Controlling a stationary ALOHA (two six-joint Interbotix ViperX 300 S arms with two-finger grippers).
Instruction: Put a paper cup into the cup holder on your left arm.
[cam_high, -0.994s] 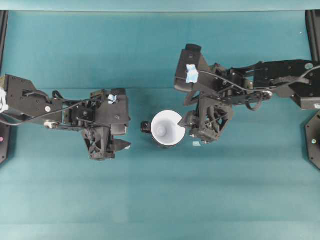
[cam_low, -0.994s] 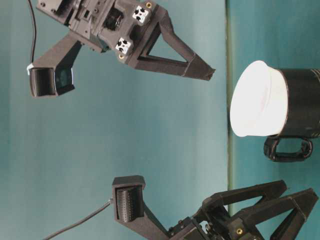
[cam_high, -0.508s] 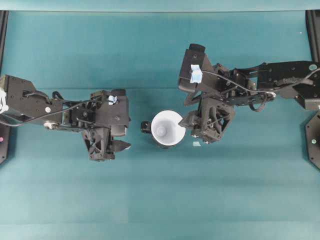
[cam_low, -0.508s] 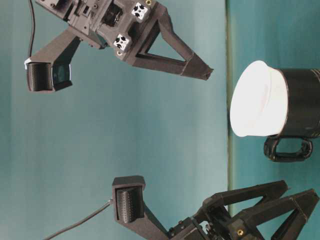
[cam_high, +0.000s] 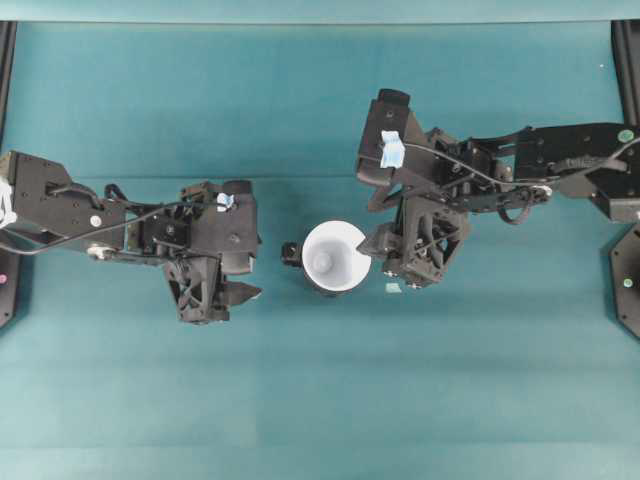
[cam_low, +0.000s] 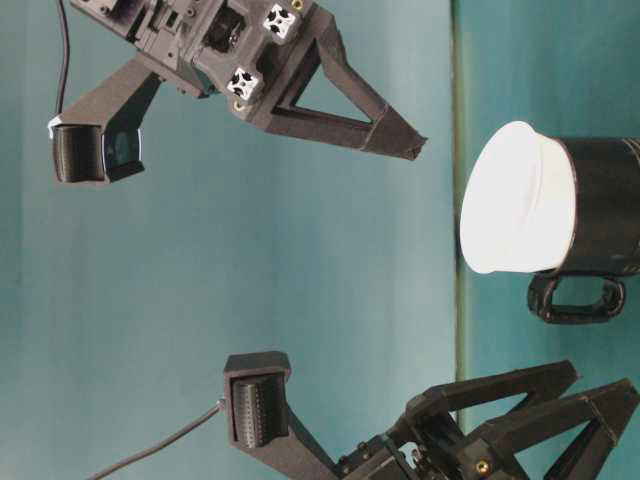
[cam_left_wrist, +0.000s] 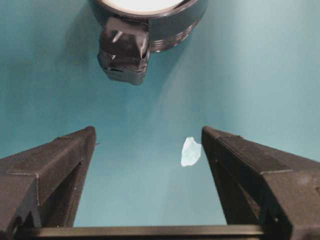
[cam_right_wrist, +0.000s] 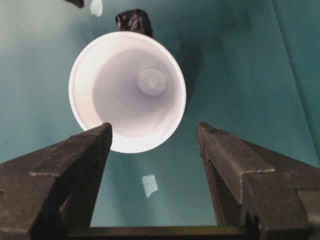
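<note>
Teal cloth covers the worktop (cam_high: 320, 400) from edge to edge, with a fold line running across behind the arms.

Largest on it are the two black arms. The left arm (cam_high: 110, 225) reaches in from the left edge, and its gripper (cam_high: 236, 290) hangs beside the cup's handle side. Its fingers (cam_left_wrist: 60, 160) stand wide apart and hold nothing; only bare cloth and a pale scrap of tape (cam_left_wrist: 190, 151) show between them. The right arm (cam_high: 520, 170) comes in from the right edge. Its gripper (cam_right_wrist: 155, 135) is just beside the cup's rim, fingers (cam_right_wrist: 230, 160) well spread and also empty, the near edge of the rim sitting in the gap but not pinched.

Between the grippers stands the holder (cam_low: 605, 205), glossy black, handle (cam_low: 570, 297) turned toward the left arm. The cup (cam_high: 335, 256) sits upright inside it, only the flared white rim standing proud, so the placing looks done.

The cup is likely very light and thin-walled: a hard squeeze would crumple it, and the smooth paper may slip. The exposed rim is the only place to take it. The holder looks stiff, heavier and slick; its handle or wall is the safer purchase.
</note>
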